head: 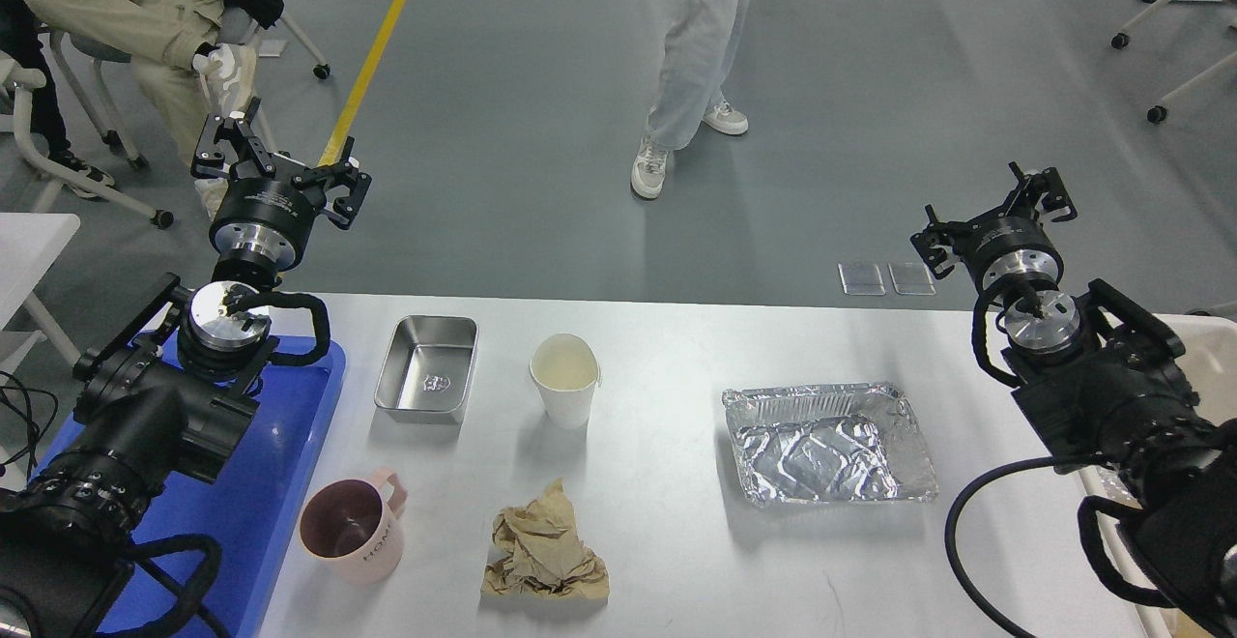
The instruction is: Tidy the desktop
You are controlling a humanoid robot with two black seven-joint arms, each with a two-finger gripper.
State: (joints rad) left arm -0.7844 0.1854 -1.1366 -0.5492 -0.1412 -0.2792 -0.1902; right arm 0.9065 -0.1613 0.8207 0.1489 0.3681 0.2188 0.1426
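A white table [676,541] spans the foreground above a grey floor [541,87] with a yellow line [377,48], carrying a steel tray [428,369], paper cup [565,379], foil pan [831,445], pink mug [350,526] and crumpled brown paper [546,549]. The left end effector [278,166] and right end effector [995,216] hover with fingers spread, empty.

Pink mug [350,528] reads "HOME" on its side.
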